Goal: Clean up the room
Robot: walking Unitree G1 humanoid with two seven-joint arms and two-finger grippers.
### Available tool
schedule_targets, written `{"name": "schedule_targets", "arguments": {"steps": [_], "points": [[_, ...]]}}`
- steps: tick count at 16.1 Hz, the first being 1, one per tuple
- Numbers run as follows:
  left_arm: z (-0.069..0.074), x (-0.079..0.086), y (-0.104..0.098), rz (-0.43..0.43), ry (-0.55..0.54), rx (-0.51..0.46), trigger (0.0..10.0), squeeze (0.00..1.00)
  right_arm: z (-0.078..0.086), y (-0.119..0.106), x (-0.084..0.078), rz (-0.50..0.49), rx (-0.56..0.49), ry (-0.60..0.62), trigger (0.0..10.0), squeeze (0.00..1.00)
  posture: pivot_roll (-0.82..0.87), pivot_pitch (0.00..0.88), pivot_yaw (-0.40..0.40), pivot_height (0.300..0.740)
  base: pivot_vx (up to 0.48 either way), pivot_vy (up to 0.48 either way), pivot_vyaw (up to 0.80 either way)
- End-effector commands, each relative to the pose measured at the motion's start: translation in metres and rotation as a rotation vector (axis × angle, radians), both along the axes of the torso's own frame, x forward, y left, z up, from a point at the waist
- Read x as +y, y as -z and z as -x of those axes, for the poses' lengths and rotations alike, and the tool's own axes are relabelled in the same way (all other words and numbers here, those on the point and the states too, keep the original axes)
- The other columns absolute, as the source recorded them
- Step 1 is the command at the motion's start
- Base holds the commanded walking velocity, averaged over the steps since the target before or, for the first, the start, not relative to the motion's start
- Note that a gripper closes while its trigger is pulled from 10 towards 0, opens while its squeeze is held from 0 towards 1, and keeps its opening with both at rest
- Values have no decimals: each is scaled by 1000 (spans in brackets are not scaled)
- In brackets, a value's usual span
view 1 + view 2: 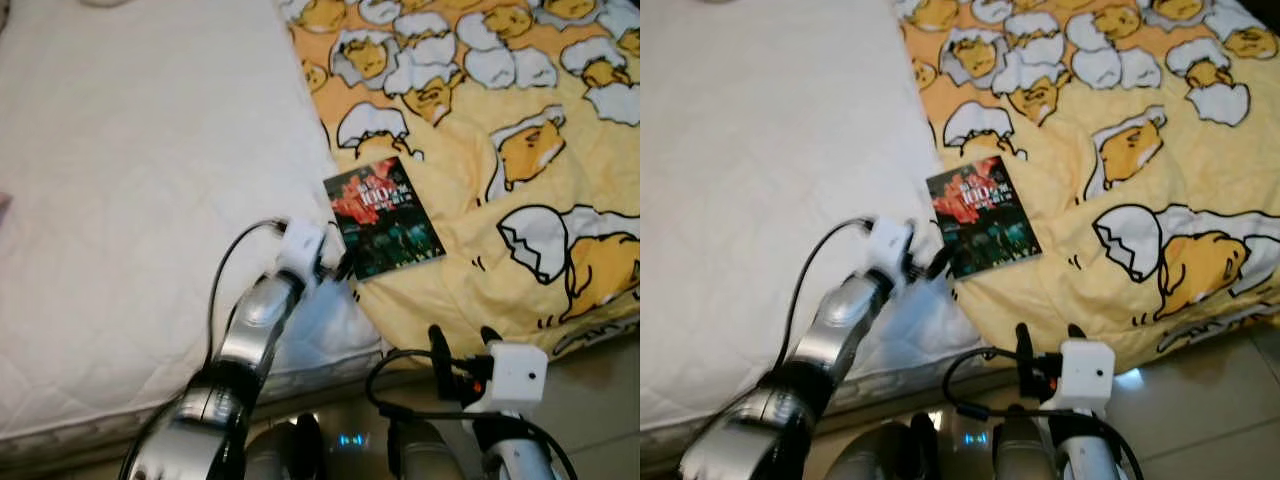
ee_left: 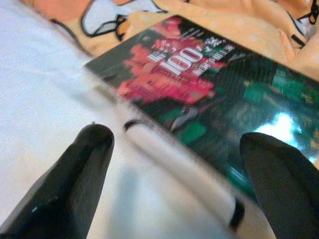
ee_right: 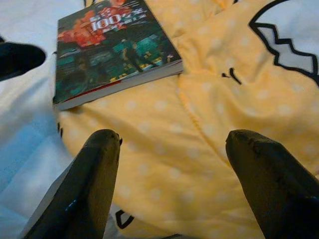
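1. Bed (image 1: 130, 200): white quilted mattress, with a yellow egg-print blanket (image 1: 520, 230) over its right side.
2. Book (image 1: 384, 217) lies flat at the blanket's edge, not yet lifted.
3. My left tool (image 2: 174, 149) is spread wide at the book's near edge, holding nothing.
4. My right tool (image 3: 174, 164) hovers open over the blanket, empty.
5. Remaining, in my judgement: grasp the book and put it away.

The book's (image 1: 384, 218) near corner is in view beside the left tool (image 1: 335, 262), whose fingertips are too small to separate in the head views. In the left wrist view the book's near edge and spine are blurred, and its far end is cut off by the frame. Cover lettering beyond "100" is illegible. The yellow blanket (image 1: 520, 200) and white mattress (image 1: 130, 200) run past the picture edges. The right tool (image 1: 462, 345) is seen from behind; its arm is cropped below.
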State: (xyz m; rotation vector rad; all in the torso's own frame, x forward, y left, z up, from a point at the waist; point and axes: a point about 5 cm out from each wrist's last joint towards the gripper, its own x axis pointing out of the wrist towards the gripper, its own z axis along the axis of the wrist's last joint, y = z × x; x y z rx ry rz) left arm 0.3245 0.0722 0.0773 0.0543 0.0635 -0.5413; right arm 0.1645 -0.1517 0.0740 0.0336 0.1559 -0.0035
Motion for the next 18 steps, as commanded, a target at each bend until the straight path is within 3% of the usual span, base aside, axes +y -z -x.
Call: {"name": "schedule_targets", "arguments": {"steps": [1, 2, 4, 6, 9, 11, 12, 15, 18], "points": [[10, 10, -8, 11, 12, -62, 10000, 0, 4, 4, 3, -5, 17, -6, 10000, 133, -174, 172, 144, 740, 0, 0, 0], [15, 20, -13, 15, 6, -91, 10000, 0, 5, 3, 3, 0, 17, -6, 10000, 133, -177, 173, 145, 740, 0, 0, 0], [42, 76, -23, -24, -64, -135, 10000, 0, 17, 2, -5, 9, 23, 35, 10000, 133, -166, 182, 145, 740, 0, 0, 0], [67, 90, -32, -47, -41, -156, 10000, 0, 22, -3, -10, 2, -11, 79, 10000, 137, -152, 182, 140, 740, 0, 0, 0], [78, 90, -26, -41, -63, -110, 10000, 0, 25, -7, -15, -6, -48, 126, 10000, 145, -152, 178, 133, 740, 0, 0, 0], [87, 93, -15, 130, -117, 120, 10000, 0, 27, -14, -15, 13, -87, 134, 10000, 153, -158, 178, 135, 740, 0, 0, 0], [95, 93, -12, 149, -44, 168, 10000, 0, 31, -17, -14, 53, -90, 114, 10000, 157, -162, 178, 137, 740, 0, 0, 0], [105, 91, -10, 55, 106, 158, 10000, 0, 43, -13, -13, 65, -46, 69, 10000, 153, -155, 174, 130, 740, 0, 0, 0], [89, 74, -11, 64, 77, 172, 10000, 0, 40, -10, -14, 62, -45, 70, 10000, 153, -158, 162, 122, 740, 0, 0, 0]]}}
